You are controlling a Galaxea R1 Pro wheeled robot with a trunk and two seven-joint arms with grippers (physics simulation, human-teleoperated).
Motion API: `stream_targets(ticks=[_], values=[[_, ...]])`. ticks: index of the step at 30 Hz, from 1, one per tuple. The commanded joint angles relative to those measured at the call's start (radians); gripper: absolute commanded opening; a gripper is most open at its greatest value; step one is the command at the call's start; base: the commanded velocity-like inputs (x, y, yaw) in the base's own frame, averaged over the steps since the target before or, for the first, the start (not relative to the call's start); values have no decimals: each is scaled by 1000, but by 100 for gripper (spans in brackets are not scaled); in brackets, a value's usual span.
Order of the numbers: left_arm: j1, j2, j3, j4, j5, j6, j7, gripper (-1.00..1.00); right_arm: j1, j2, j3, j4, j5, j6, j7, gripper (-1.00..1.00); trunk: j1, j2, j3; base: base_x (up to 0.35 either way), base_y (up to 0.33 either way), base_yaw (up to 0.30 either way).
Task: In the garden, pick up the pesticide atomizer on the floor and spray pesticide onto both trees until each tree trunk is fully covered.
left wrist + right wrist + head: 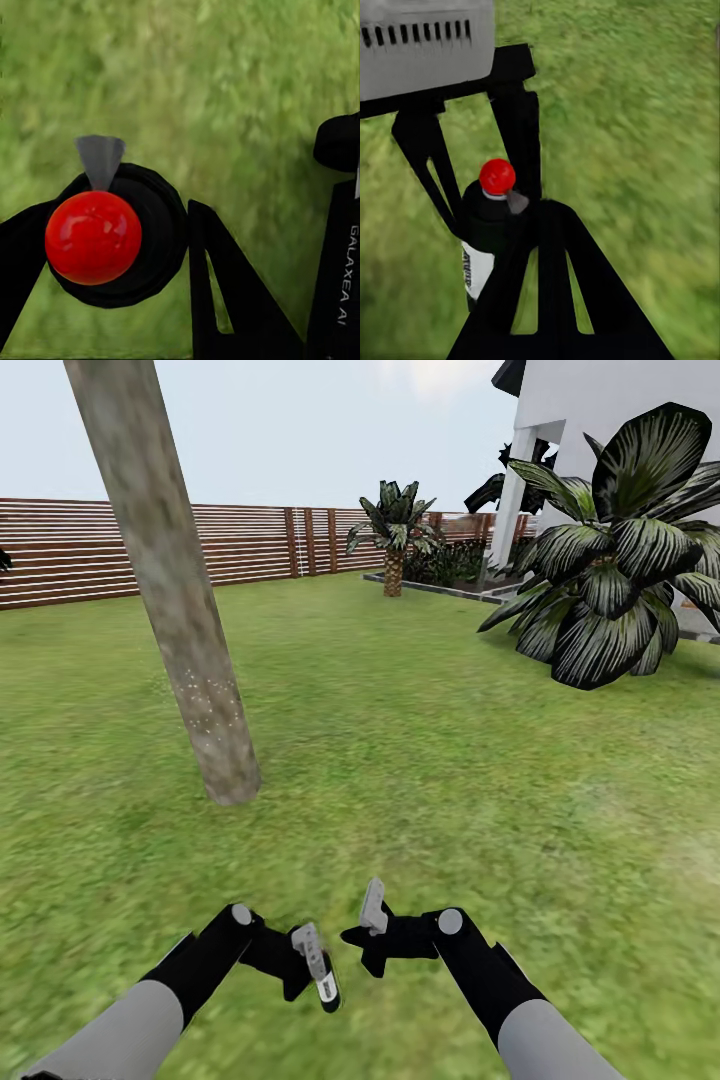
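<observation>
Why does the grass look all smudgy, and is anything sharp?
In the head view the grass near the arms is smeared, while the tree trunk and fence look crisper. In the left wrist view the lawn is a soft green blur, yet the atomizer's red cap shows shiny white glints. In the right wrist view the grass is blotchy too; the pesticide atomizer stays fairly clear.

One tree trunk (170, 590), one atomizer (486, 232), two arms — three palm-like plants (by the house).

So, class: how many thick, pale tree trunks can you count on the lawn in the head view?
1. The tree trunk leans up from the grass ahead and left of the arms. A second may stand outside the frame.
</observation>
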Motion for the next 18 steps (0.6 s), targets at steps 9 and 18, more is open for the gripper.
stream_targets(ticks=[9, 18], values=[[8, 149, -1, 32, 4, -53, -3, -100, 0, 0, 0, 2, 11, -9, 1, -100, 0, 0, -1, 0, 0, 0], [15, 262, -2, 73, -47, -83, 23, -100, 0, -9, -2, 13, 15, -9, -6, 100, 0, 0, -1, 0, 0, 0]])
